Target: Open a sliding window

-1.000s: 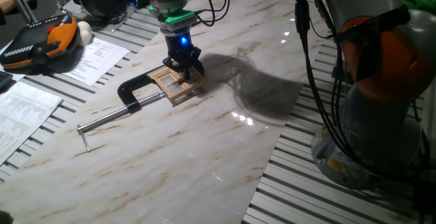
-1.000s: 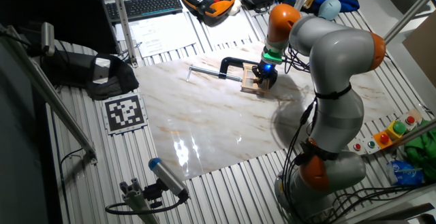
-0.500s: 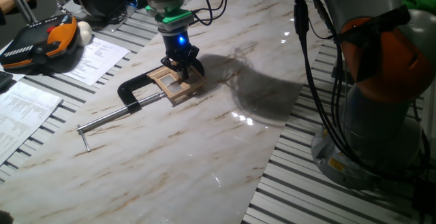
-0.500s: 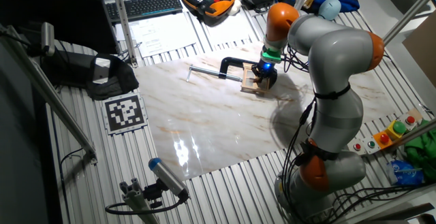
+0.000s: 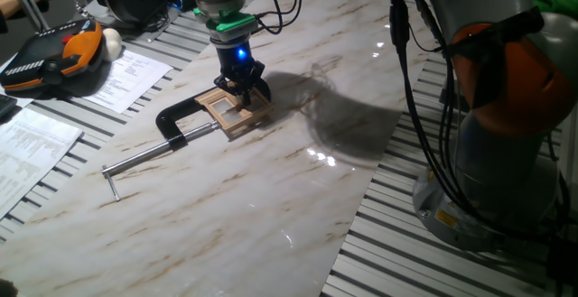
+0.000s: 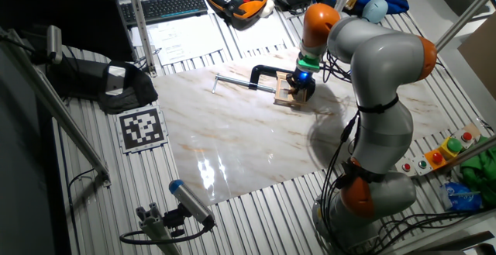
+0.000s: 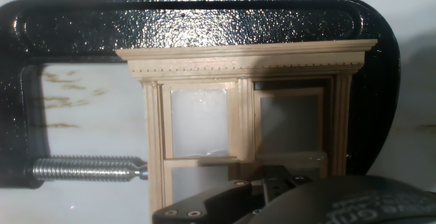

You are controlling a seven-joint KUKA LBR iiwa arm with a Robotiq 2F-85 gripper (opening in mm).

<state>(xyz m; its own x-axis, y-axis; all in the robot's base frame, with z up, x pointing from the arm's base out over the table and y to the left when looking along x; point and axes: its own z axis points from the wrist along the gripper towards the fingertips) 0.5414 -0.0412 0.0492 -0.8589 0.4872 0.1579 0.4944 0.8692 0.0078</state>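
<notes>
The sliding window (image 5: 230, 109) is a small tan wooden frame with panes, lying flat on the marble board, held inside a black C-clamp (image 5: 173, 122). It also shows in the other fixed view (image 6: 286, 97) and fills the hand view (image 7: 245, 115), with two pane columns side by side. My gripper (image 5: 241, 92) stands straight down on the window's far right part, fingers shut and touching the wood. It shows in the other fixed view (image 6: 301, 87) too. In the hand view only its dark body at the bottom edge shows, so the fingertips are hidden.
The clamp's steel rod (image 5: 144, 159) sticks out to the left of the window. Papers (image 5: 126, 76) and an orange-black teach pendant (image 5: 54, 53) lie at the left. A keyboard (image 6: 172, 5) sits beyond the board and a printed marker (image 6: 142, 127) beside the board.
The gripper has stayed in place over the window. The window and clamp have not visibly moved.
</notes>
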